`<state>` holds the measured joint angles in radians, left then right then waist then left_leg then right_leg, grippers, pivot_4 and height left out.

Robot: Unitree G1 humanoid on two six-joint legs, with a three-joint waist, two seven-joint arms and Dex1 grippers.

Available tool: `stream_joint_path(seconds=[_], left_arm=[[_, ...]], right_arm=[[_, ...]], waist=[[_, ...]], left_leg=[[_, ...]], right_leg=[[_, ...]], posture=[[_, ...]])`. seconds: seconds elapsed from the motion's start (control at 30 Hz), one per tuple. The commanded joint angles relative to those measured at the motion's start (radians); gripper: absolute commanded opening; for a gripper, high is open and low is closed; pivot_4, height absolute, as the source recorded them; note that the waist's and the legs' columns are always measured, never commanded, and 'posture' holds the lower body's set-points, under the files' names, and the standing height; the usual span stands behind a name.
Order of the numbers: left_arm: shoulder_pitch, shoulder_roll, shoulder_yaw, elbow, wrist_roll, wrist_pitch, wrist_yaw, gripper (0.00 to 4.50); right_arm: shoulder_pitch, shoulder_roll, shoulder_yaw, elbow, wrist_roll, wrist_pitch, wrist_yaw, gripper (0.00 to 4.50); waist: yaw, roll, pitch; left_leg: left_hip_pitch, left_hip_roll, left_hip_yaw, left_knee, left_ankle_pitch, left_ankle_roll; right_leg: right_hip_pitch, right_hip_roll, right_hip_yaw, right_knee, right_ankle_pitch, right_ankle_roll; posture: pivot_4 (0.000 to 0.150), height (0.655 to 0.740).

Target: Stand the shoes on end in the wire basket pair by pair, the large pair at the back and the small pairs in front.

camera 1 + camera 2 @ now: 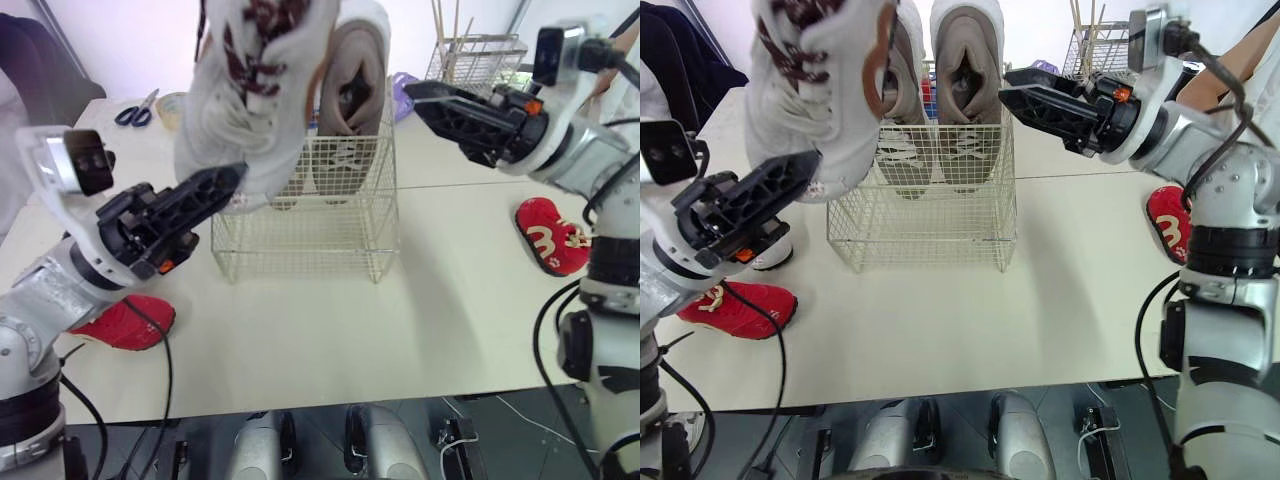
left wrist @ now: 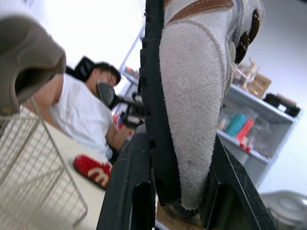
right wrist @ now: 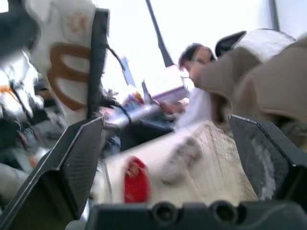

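Observation:
My left gripper (image 1: 235,180) is shut on the toe end of a large white shoe (image 1: 260,80) with dark red laces, holding it upright above the left side of the wire basket (image 1: 300,250). In the left wrist view the shoe's toe (image 2: 192,110) sits clamped between the fingers (image 2: 129,187). Two large grey shoes (image 1: 965,90) stand on end at the back of the basket. My right gripper (image 1: 412,100) is open and holds nothing, level with the basket's top right corner. Small red shoes lie on the table at the left (image 1: 125,325) and right (image 1: 550,235).
A small white shoe (image 1: 770,250) lies left of the basket. Scissors (image 1: 135,112) and a tape roll (image 1: 172,105) are at the back left, a second wire rack (image 1: 480,55) at the back right. A person's arm (image 1: 1250,50) is beyond the right arm.

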<state>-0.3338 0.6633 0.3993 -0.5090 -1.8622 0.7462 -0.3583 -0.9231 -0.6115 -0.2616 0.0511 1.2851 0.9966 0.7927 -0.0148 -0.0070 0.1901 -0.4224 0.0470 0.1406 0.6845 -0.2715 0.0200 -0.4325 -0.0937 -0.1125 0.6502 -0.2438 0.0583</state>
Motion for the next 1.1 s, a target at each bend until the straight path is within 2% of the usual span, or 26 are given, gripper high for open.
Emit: stream_joint_path(seconds=[0.03, 0.33, 0.7, 0.8, 1.0, 1.1], left_arm=[[-0.046, -0.056, -0.043, -0.006, 0.052, -0.059, -0.002, 0.84], [-0.083, -0.138, -0.128, 0.014, 0.18, -0.072, -0.048, 0.84], [-0.084, -0.204, -0.197, 0.011, 0.284, -0.072, -0.079, 0.84], [-0.082, -0.208, -0.196, 0.019, 0.296, -0.071, -0.083, 0.84], [-0.088, -0.196, -0.189, 0.04, 0.304, -0.059, -0.087, 0.84], [-0.096, -0.161, -0.184, 0.056, 0.343, -0.046, -0.078, 1.88]], right_arm=[[0.013, 0.097, -0.04, -0.118, 0.251, 0.047, -0.232, 4.46], [0.003, 0.193, 0.026, -0.189, 0.338, 0.041, -0.394, 4.46], [-0.041, 0.246, 0.053, -0.184, 0.335, 0.001, -0.425, 4.46], [-0.04, 0.245, 0.06, -0.198, 0.332, 0.0, -0.424, 3.6], [-0.046, 0.243, 0.062, -0.214, 0.31, -0.013, -0.394, 0.75], [-0.059, 0.221, 0.059, -0.224, 0.194, -0.075, -0.313, 0.69]], waist=[[0.002, 0.0, 0.0], [0.005, -0.001, -0.001], [0.004, -0.001, -0.001], [0.004, -0.001, -0.001], [0.004, -0.001, -0.001], [0.004, -0.001, -0.001]], left_leg=[[0.001, 0.0, 0.0, 0.0, 0.0, 0.0], [0.0, -0.001, 0.0, 0.001, 0.0, 0.001], [0.0, 0.0, -0.001, 0.001, 0.0, 0.001], [0.0, 0.0, -0.001, 0.001, 0.0, 0.001], [0.0, 0.0, -0.001, 0.001, 0.0, 0.001], [0.0, 0.0, -0.001, 0.001, -0.001, 0.001]], right_leg=[[0.001, 0.001, 0.0, 0.0, 0.0, 0.0], [0.002, 0.005, 0.0, -0.001, 0.0, 0.0], [0.002, 0.005, 0.0, -0.002, 0.0, 0.0], [0.002, 0.005, 0.0, -0.002, 0.0, 0.0], [0.002, 0.005, 0.0, -0.002, 0.0, 0.0], [0.002, 0.005, 0.0, -0.002, 0.0, 0.0]], posture=[[0.15, 0.74], [0.15, 0.74], [0.15, 0.74], [0.15, 0.74], [0.15, 0.74], [0.15, 0.74]])
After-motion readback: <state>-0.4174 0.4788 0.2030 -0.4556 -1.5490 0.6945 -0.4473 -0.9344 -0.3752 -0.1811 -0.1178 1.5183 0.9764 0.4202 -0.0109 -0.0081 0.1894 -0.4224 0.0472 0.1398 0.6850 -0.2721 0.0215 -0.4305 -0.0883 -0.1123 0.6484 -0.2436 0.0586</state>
